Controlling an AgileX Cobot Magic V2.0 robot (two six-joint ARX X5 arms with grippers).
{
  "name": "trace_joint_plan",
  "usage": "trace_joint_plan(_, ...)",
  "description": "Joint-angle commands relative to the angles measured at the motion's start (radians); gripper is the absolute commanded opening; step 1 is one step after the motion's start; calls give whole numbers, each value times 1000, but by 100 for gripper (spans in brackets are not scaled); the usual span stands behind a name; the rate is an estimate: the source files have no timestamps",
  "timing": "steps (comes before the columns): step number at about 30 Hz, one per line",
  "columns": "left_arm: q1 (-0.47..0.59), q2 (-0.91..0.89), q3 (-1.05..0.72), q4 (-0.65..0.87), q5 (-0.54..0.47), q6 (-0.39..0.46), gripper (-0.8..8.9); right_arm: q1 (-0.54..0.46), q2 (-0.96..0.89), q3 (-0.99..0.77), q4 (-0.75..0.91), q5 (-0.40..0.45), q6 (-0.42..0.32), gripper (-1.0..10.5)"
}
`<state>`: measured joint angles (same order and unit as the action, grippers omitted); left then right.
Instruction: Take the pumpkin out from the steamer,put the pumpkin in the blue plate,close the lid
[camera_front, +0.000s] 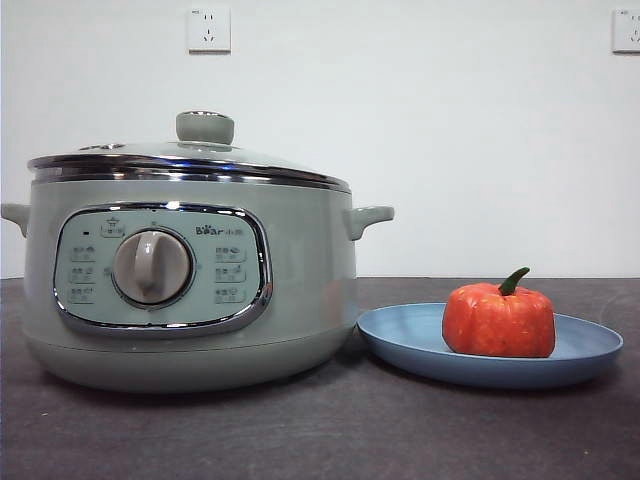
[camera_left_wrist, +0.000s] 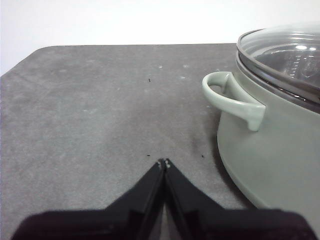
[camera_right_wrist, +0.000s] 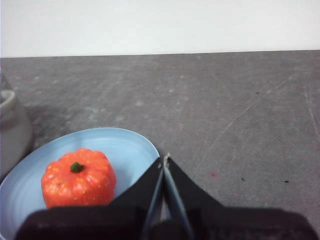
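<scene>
Two pincers (camera_left_wrist: 163, 162) (camera_right_wrist: 165, 157) closed, empty | dark grey table (camera_front: 330, 430) | white wall (camera_front: 450, 120), two sockets (camera_front: 208, 29)

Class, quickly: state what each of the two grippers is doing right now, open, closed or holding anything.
Left gripper: closed, empty, beside the sage-green steamer pot.
Right gripper: closed, empty, beside the light blue plate holding the orange toy pumpkin.

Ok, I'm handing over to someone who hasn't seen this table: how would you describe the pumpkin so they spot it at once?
Find the big sage-green steamer with its glass lid on. Beside it, on the side away from the dial, lies a shallow blue plate. The pumpkin sits on that plate: small, squat, orange-red, with a curved green stem, the only warm-coloured thing on the table.
</scene>
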<state>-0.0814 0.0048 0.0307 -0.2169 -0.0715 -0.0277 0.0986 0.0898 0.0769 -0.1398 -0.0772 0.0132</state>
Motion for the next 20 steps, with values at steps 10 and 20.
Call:
trace_joint_plan(10,2,-3,-10,-9,-3,-3,-3,0,-89,-69,-28,-1,-16,1)
trace_joint_plan(20,2,-3,-10,-9,-3,-3,-3,0,-89,-69,-40,5,41,1)
